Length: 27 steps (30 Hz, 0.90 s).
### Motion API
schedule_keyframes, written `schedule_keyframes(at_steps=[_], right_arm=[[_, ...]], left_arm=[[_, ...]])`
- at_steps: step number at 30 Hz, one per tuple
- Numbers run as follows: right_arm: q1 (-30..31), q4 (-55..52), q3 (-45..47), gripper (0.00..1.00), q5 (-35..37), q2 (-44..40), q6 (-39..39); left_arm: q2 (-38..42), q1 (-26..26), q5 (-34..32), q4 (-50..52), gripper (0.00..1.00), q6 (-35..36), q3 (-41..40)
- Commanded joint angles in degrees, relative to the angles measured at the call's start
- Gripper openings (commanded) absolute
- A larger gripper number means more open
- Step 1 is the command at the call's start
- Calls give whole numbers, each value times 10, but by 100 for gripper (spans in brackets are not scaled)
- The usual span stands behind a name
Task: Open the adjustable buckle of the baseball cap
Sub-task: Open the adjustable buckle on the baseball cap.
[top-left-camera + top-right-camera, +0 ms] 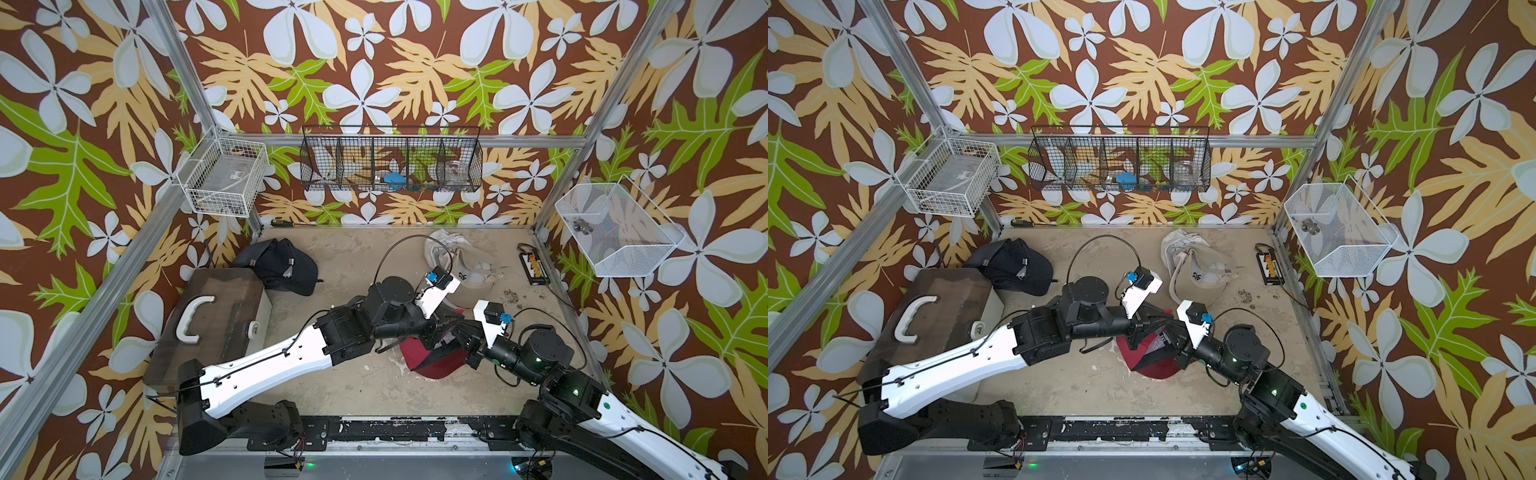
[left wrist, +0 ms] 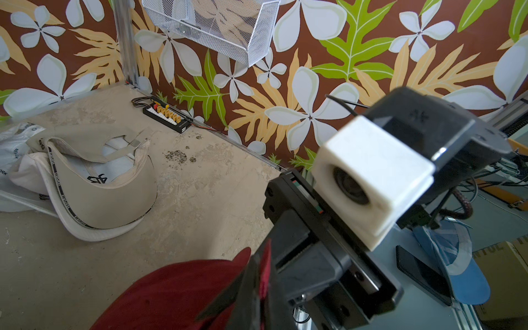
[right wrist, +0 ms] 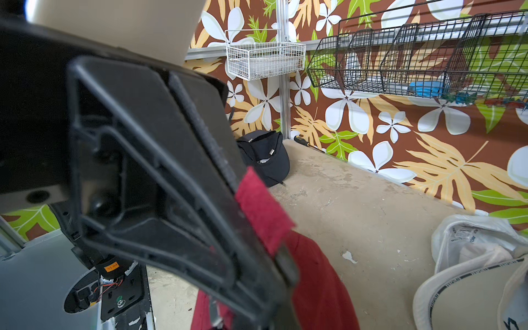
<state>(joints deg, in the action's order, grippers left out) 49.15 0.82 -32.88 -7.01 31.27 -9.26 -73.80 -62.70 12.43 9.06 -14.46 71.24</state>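
Observation:
A red baseball cap hangs well above the table at the middle right, held up between both arms. My left gripper is shut on the cap's red strap. That strap runs along the left gripper's black finger in the right wrist view. My right gripper meets it head-on and is shut on the same back part of the cap. The buckle is mostly hidden by fingers; a bit of grey metal shows.
A beige cap and a white bag lie behind the grippers. A black cap lies at the back left beside a brown box with a white handle. A black connector board sits by the right wall. Wire baskets hang on the walls.

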Motion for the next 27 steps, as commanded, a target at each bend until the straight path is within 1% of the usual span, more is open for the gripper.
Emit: schedule_keyframes(at_steps=[1, 6, 27], right_arm=[[0, 22, 1, 0, 22, -7, -20], [0, 18, -1, 0, 42, -17, -26], [-1, 2, -33, 0, 59, -15, -36]], left_arm=[[8, -1, -3, -22, 1, 1, -5], [18, -1, -6, -24, 0, 0, -14], [44, -4, -16, -26, 0, -3, -48]])
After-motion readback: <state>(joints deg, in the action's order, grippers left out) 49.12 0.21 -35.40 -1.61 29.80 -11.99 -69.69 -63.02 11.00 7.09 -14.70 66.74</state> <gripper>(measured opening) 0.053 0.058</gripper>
